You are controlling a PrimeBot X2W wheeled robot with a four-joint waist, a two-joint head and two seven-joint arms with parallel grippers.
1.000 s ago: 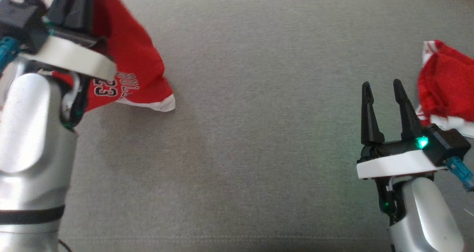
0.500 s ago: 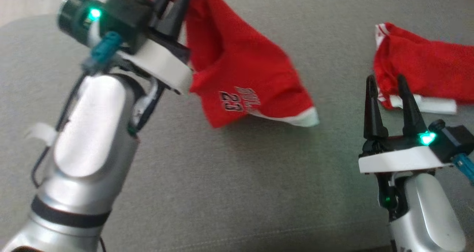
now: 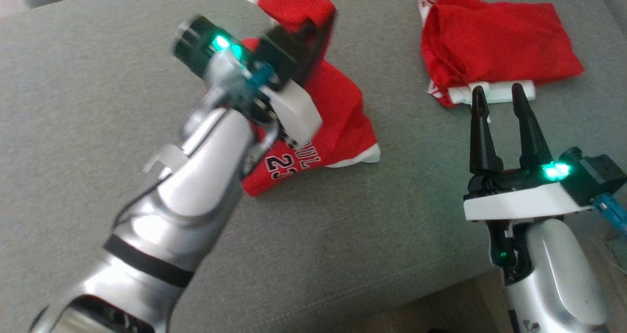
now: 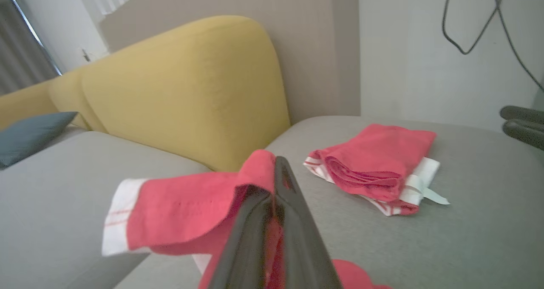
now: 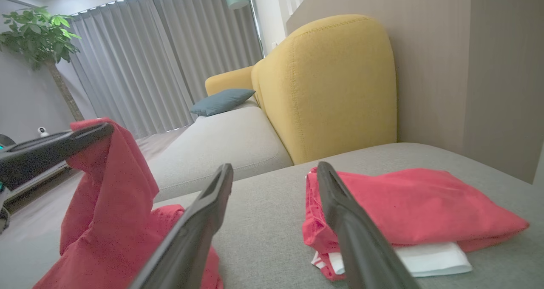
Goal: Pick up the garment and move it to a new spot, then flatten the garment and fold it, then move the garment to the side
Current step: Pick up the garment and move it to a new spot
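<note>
Laundry duty on a grey sofa seat (image 3: 98, 103).
Head view: the left tool (image 3: 321, 27) is clamped on the garment (image 3: 343, 107), held high so that, it seems, it hangs free for carrying, with its hem on the seat below. The right tool (image 3: 498, 90) stands spread and empty, and a folded red cloth (image 3: 494, 39) lies just beyond its tips. Left wrist view: shut fingers (image 4: 293, 221) hide the pinch. Right wrist view: the garment's bottom is cut off.

Garment (image 3: 343, 107) in left pincer (image 3: 323, 22) now lower, nearer the folded pile (image 3: 494, 44).
</note>
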